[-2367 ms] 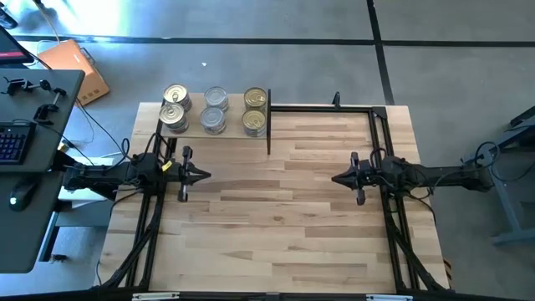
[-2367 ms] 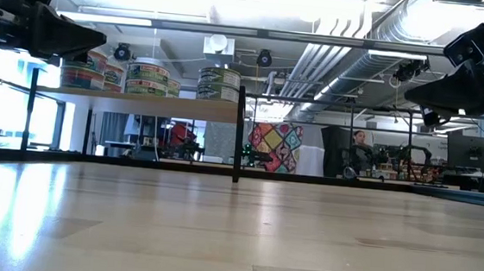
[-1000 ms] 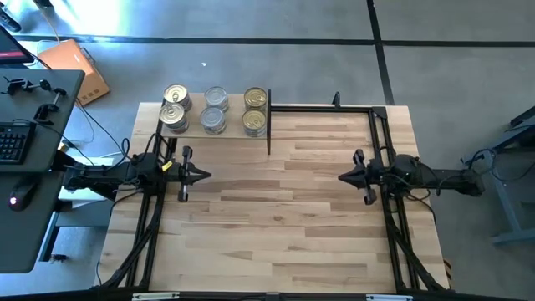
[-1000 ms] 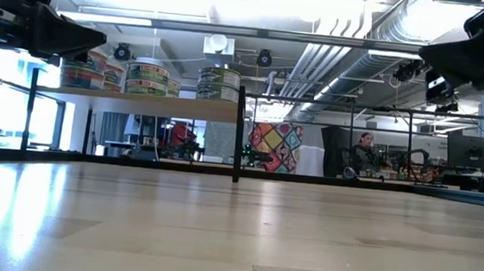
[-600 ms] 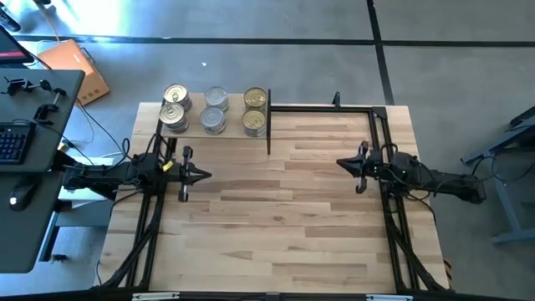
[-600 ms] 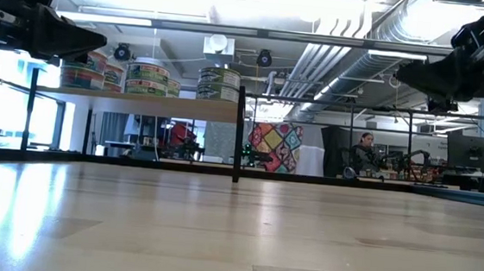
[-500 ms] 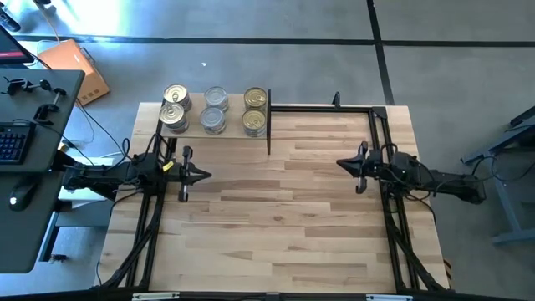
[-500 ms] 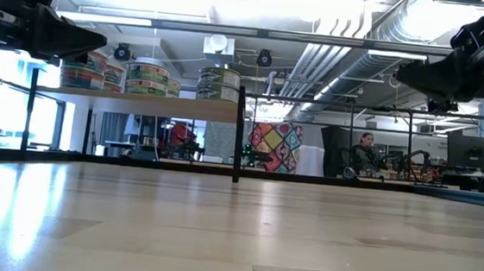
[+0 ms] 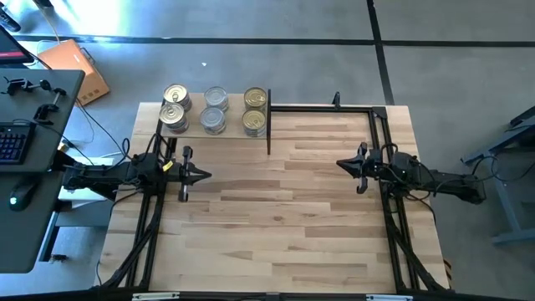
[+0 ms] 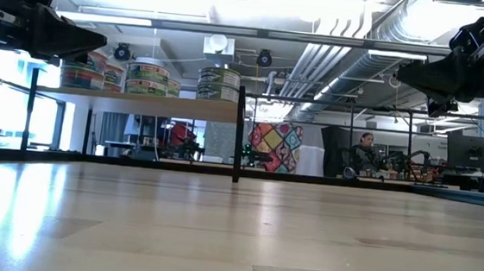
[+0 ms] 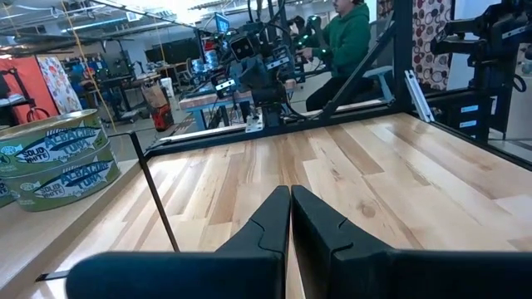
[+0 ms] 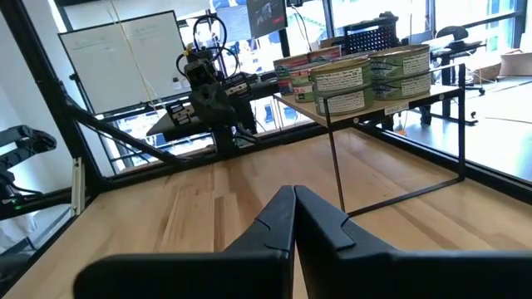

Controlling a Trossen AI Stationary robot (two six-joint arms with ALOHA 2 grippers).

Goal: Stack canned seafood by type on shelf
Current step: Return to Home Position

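Showing only lids (image 9: 214, 120) overhead, tins (image 10: 218, 83) reveal labels (image 10: 148, 71) low-down.

An open-plan lab: exposed ceiling ducts (image 10: 390, 17), a whiteboard (image 12: 125, 54).

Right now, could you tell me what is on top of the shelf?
Stacked seafood tins fill the shelf: gold lids at both ends, silver lids in the middle. The lower tins' lids are covered by those above.
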